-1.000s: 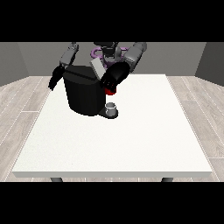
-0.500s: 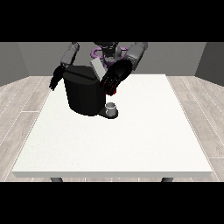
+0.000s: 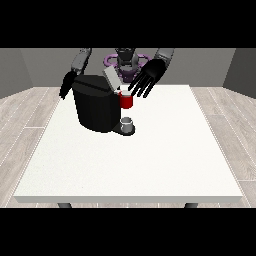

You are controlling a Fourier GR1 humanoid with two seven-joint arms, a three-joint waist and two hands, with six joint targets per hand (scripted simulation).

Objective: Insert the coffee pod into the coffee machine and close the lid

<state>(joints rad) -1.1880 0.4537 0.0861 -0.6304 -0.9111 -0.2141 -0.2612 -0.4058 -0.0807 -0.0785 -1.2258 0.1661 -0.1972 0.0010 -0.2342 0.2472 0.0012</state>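
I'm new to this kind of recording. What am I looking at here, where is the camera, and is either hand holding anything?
The camera stands across a white table and faces a humanoid robot, whose body shows small at the top. Its two arms reach toward you. On the table sits a black coffee machine with its lid raised, a red thing at the machine, and a small grey thing on its base. The hand at the view's right hovers to the right of the red thing with fingers spread, holding nothing. The hand at the view's left hangs beside the machine; its fingers are too dark to read.
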